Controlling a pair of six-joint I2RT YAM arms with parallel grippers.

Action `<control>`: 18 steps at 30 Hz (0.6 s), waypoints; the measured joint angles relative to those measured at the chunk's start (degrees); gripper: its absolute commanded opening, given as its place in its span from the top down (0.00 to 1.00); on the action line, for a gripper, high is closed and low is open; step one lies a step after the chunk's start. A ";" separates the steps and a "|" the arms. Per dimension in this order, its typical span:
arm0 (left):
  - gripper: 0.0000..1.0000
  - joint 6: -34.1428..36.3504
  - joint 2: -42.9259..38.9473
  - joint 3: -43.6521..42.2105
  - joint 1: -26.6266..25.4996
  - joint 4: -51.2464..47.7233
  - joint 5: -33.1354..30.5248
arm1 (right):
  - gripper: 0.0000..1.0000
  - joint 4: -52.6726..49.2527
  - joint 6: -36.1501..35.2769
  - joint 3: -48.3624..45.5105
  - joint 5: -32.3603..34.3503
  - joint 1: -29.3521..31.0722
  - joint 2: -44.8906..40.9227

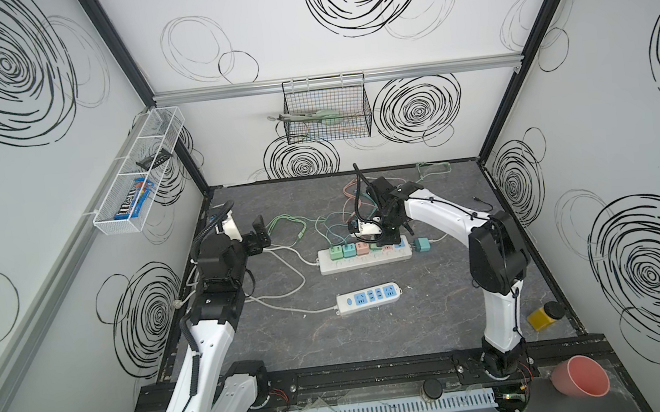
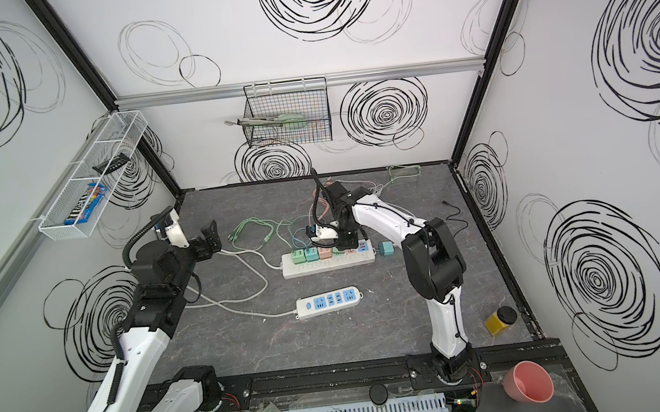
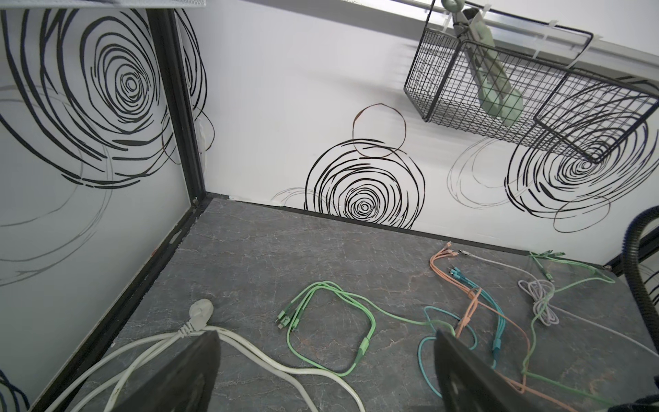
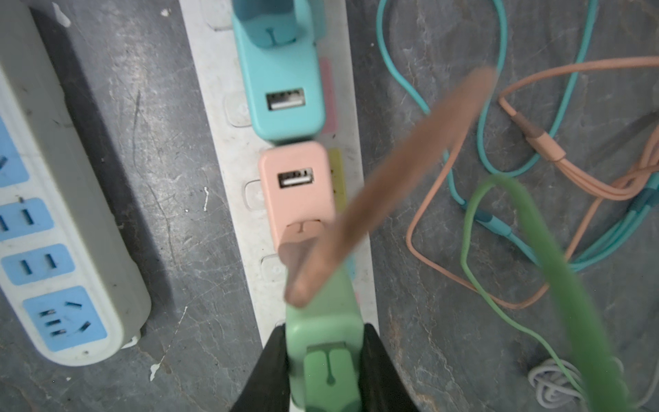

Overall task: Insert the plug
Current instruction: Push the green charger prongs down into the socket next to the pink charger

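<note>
Two grippers work over a dark table (image 1: pixel 375 336). The right gripper (image 4: pixel 325 342) points down at the long power strip (image 1: pixel 365 258), and its jaws pinch a green plug (image 4: pixel 321 317) from both sides. The green plug stands on the strip, just beside a pink plug (image 4: pixel 297 189), with a teal plug (image 4: pixel 281 82) next in the row. Whether its pins are fully seated cannot be told. A blurred pink cable (image 4: pixel 392 185) crosses close in front of the held plug, and a green cable (image 4: pixel 556 285) loops beside it.

In both top views the right gripper (image 1: pixel 390 236) sits over the strip's right half. A loose teal plug (image 1: pixel 422 244) lies just off the strip's end at 3 o'clock. A short power strip (image 1: pixel 369 298) with blue sockets lies near at 6 o'clock, roughly parallel. Tangled cables (image 1: pixel 334 223) fill the table at 12 o'clock, up to the back wall.

The left gripper (image 1: pixel 260 233) hangs well apart at 9 o'clock with its fingers (image 3: pixel 185 374) spread wide and nothing between them. A white cord (image 1: pixel 283 258) runs below it. Bare table lies at 6 o'clock past the short strip. A yellow jar (image 1: pixel 544 315) stands near the right edge at 4 o'clock.
</note>
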 measured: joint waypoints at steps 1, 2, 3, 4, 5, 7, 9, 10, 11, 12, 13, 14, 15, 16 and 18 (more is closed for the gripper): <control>0.04 -0.20 0.00 0.00 0.11 0.00 0.02 | 1.00 -0.24 0.00 0.09 0.85 0.31 0.00; 0.04 -0.44 0.00 0.00 0.24 0.00 0.04 | 1.00 -0.39 0.00 0.09 1.55 0.63 0.02; 0.04 -0.61 0.00 0.00 0.33 0.00 0.09 | 1.00 -0.55 0.00 0.09 2.08 0.92 0.02; 0.04 -0.83 0.00 -0.02 0.37 0.00 0.13 | 1.00 -0.70 0.00 0.09 2.58 1.27 0.02; 0.04 -0.94 0.00 -0.02 0.42 0.00 0.24 | 1.00 -0.81 0.00 0.09 2.91 1.57 0.04; 0.04 -1.16 0.04 -0.02 0.44 0.00 0.59 | 1.00 -1.05 0.00 0.26 3.52 1.90 0.26; 0.04 -1.31 0.15 -0.02 0.48 0.00 0.96 | 1.00 -1.49 0.00 0.79 3.96 2.05 0.76; 0.04 -1.36 0.22 -0.02 0.52 -0.02 1.11 | 1.00 -1.51 0.00 1.14 4.09 2.21 0.98; 0.04 -1.42 0.28 -0.02 0.55 0.00 1.27 | 1.00 -1.60 0.00 1.36 4.22 2.29 1.22; 0.04 -1.46 0.35 -0.02 0.61 -0.02 1.40 | 1.00 -1.64 0.00 1.49 4.31 2.32 1.29; 0.04 -1.49 0.44 -0.02 0.70 0.00 1.57 | 1.00 -1.68 0.00 1.57 4.42 2.38 1.31; 0.04 -1.49 0.55 -0.02 0.70 0.00 1.86 | 1.00 -1.66 0.00 1.57 4.50 2.47 1.33; 0.04 -1.49 0.61 -0.02 0.70 -0.02 2.08 | 1.00 -1.66 0.00 1.57 4.52 2.56 1.33; 0.04 -1.49 0.68 -0.02 0.70 -0.02 2.21 | 1.00 -1.66 0.00 1.57 4.52 2.62 1.33; 0.04 -1.49 0.81 -0.02 0.72 0.00 2.47 | 1.00 -1.66 0.00 1.57 4.63 2.67 1.33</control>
